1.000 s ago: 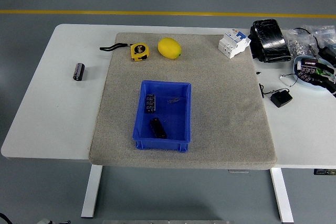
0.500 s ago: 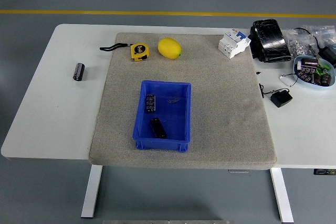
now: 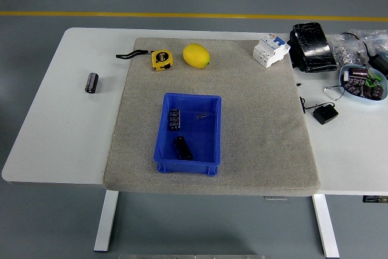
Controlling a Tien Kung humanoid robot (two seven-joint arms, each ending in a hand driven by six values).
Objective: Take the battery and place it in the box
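A: What do you see changed over the last second?

B: Nothing among the task's things. Two dark cylinders lie in the blue box [image 3: 188, 133]; a third battery [image 3: 91, 82] rests on the white surface [image 3: 60, 119], well left. No hand shows, so you cannot tell its state.

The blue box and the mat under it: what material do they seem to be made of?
The blue box looks like moulded plastic: uniform colour, smooth, slightly glossy walls with a rim. The mat looks like felt or short-pile carpet: matte, speckled grey-beige, with soft rounded corners.
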